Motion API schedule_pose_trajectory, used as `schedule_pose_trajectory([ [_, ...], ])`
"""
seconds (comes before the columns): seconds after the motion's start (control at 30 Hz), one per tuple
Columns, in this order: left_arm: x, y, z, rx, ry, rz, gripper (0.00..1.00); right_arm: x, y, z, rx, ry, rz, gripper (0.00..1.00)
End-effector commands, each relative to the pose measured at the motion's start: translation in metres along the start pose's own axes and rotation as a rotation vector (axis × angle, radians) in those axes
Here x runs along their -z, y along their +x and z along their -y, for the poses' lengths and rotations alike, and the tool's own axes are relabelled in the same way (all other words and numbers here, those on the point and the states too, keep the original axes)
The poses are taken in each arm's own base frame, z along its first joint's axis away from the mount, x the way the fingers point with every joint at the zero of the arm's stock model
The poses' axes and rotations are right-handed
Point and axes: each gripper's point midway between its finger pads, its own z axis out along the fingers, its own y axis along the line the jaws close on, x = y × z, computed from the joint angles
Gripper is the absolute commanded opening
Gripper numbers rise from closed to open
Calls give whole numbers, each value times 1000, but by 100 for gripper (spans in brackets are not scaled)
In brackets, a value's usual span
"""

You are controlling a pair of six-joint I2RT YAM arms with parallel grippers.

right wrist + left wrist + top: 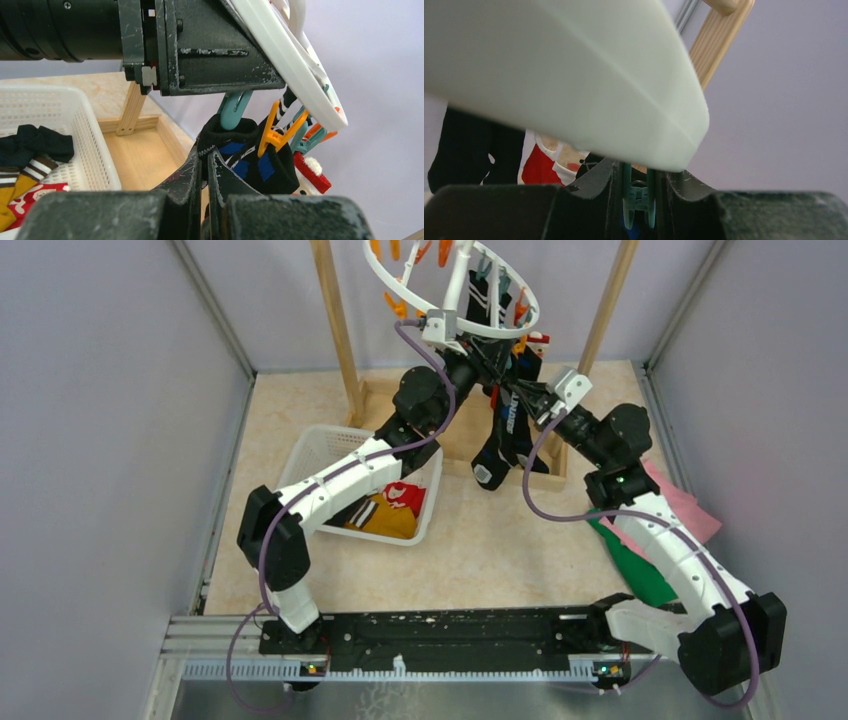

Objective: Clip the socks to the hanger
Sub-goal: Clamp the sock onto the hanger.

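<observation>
The hanger [295, 70] hangs at 12 o'clock over the tabletop [480, 540], its white ring tilted between the posts of a wooden frame [335, 330]. Several socks already dangle from it. From the right wrist, the nearest is a black sock [250, 167] with blue and white marks. Its cuff is raised just under a teal peg [231, 109] at the ring's edge. At 3 o'clock of that peg an orange peg [272, 134] bites into the same dark fabric. Further toward 4 o'clock a red sock with white trim [310, 175] hangs behind it.

The left hand [639, 192] reaches up to the underside of the ring. Its fingers are pressed onto the teal peg from both sides, so it grips the peg. The right hand [206, 167] comes from 5 o'clock with its fingers closed. It appears to pinch the edge of the black sock's cuff, though the fabric between the tips is hard to make out.

On the tabletop at 9 o'clock stands a white mesh basket [310, 455]. It holds more socks, among them a red one with white dots [405, 495] and a yellow-orange one [385, 520]. At 3 to 4 o'clock, partly under the right arm, a pink cloth [690, 505] and a green cloth [640, 570] lie flat.
</observation>
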Motion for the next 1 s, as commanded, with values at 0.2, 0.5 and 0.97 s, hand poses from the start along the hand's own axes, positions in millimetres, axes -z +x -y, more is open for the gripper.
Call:
schedule_pose_trajectory([
  [0.2, 1, 2, -11, 31, -46, -4, 0, -10, -43, 22, 67, 42, 115, 0],
  [0.5, 0, 4, -13, 38, -54, -11, 0, -13, -52, 27, 75, 65, 139, 0],
  [0.97, 4, -5, -11, 54, -60, -5, 41, -11, -45, 23, 58, 58, 120, 0],
])
